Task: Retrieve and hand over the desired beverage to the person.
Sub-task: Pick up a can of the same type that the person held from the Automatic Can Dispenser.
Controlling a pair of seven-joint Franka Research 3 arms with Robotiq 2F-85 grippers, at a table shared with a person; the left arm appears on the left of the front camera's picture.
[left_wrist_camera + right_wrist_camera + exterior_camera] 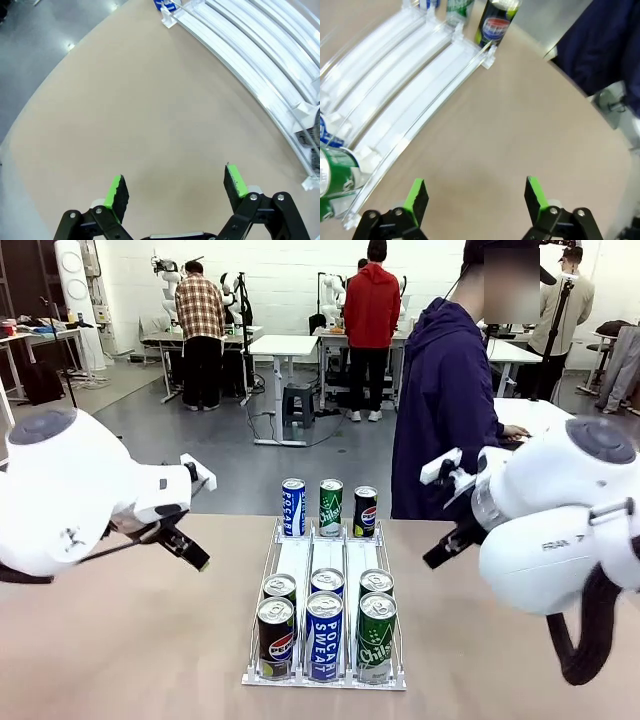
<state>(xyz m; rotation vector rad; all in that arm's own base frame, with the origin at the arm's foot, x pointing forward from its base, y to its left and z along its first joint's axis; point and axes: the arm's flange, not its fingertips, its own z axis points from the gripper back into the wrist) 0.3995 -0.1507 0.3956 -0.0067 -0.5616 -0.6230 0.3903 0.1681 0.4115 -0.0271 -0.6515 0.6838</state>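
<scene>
A white three-lane can rack (pixel 325 565) sits mid-table with beverage cans in it. At its far end stand a blue Pocari can (pixel 293 506), a green can (pixel 331 507) and a black Pepsi can (pixel 365 511). At the near end are a Pepsi can (pixel 275 638), a Pocari Sweat can (pixel 324 636) and a green can (pixel 376 636), with three more behind them. The person (pixel 445 405) in a dark navy jacket stands at the far side, turned away. My left gripper (pixel 175 189) hovers open over bare table left of the rack (pixel 260 55). My right gripper (pixel 475 196) hovers open right of the rack (pixel 410 107), the far Pepsi can (pixel 497 22) ahead.
The tan table (pixel 130 640) has free room on both sides of the rack. My two white arm housings (pixel 60 490) (pixel 560 530) fill the picture's sides. Behind the person are other tables, people and equipment across a grey floor.
</scene>
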